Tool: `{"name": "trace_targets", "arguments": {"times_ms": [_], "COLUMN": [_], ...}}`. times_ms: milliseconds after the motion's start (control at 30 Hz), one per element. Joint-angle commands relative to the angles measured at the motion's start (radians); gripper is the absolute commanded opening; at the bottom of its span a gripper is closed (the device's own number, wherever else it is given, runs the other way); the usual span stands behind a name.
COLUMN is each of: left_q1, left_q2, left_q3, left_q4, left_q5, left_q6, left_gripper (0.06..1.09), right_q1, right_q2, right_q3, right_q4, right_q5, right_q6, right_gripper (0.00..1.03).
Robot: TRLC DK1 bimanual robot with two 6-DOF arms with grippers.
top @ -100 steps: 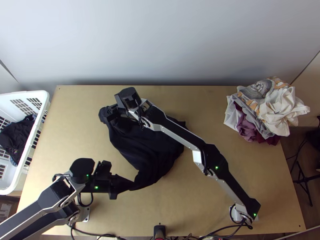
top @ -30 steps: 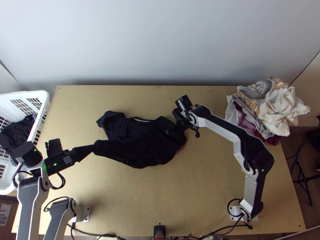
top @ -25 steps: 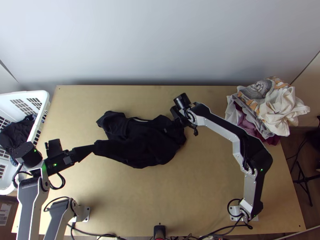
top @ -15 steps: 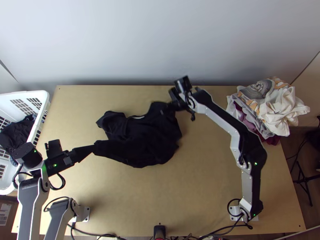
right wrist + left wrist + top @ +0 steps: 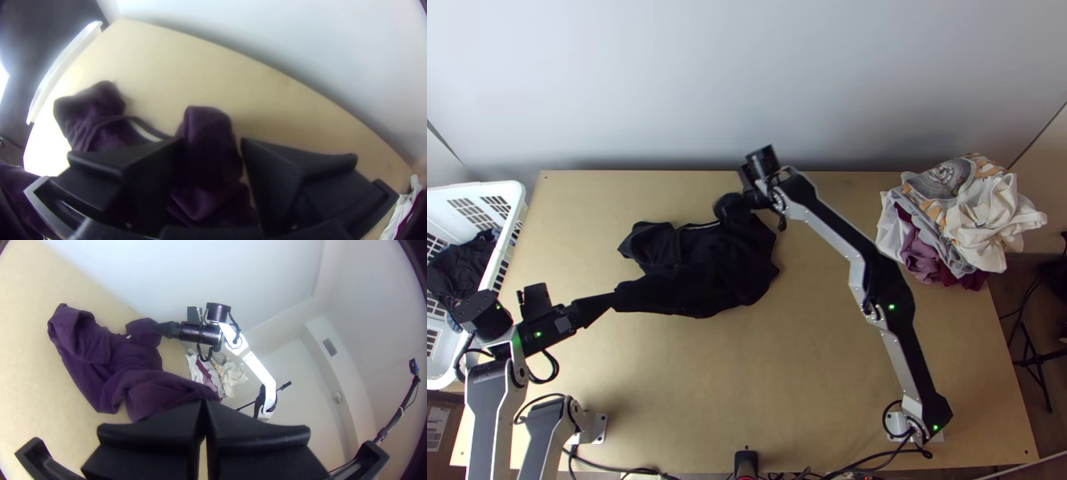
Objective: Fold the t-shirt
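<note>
T-shirt (image 5: 703,276) lay bunched on the table (image 5: 795,384), running from our left gripper (image 5: 203,403), clamped on one end, toward the far side, where our right gripper (image 5: 212,142) stood nearer the collar (image 5: 147,132). Its jaws were apart, fabric between them; we judged letting go there came next.
</note>
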Motion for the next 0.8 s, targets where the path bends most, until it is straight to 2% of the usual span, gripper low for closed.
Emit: {"name": "trace_targets", "arguments": {"times_ms": [0,67,267,500,767], "left_q1": [0.004,0.004,0.004,0.004,0.004], "left_q2": [-0.006,-0.009,-0.009,-0.011,-0.008], "left_q3": [-0.009,-0.010,-0.007,-0.015,-0.013], "left_q4": [0.000,0.000,0.002,0.002,0.011], "left_q5": [0.000,0.000,0.000,0.000,-0.011], "left_q6": [0.000,0.000,0.000,0.000,-0.001], "left_gripper": [0.10,0.10,0.10,0.10,0.10], "right_q1": [0.030,0.016,-0.097,-0.220,-0.184], "right_q2": [0.044,-0.016,-0.243,-0.396,-0.418], "right_q3": [-0.021,-0.113,-0.440,-0.616,-0.760], "right_q4": [-0.122,-0.125,0.031,0.059,0.057], "right_q5": [0.018,0.021,0.021,0.021,0.021], "right_q6": [0.001,0.001,0.007,0.056,0.071], "right_gripper": [1.00,1.00,0.99,0.99,0.99]}}
